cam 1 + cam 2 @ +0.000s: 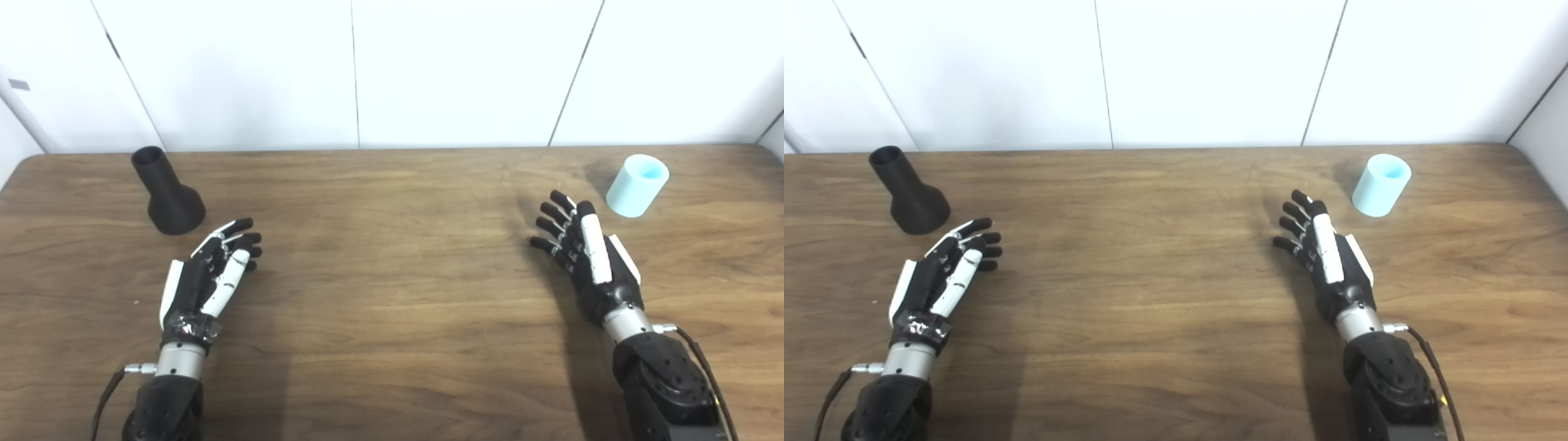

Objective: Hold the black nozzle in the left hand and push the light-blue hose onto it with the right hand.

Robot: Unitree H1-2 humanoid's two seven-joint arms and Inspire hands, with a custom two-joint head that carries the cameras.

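Both forearms (162, 398) cut off below.

Wooden table (392, 294), white panelled wall (245, 73) behind.

- One black nozzle (166, 195), at ten o'clock on the table (392, 294).
- One light-blue hose (637, 185) piece, at two o'clock.
- Two robot hands: left hand (208, 275), right hand (585, 254).
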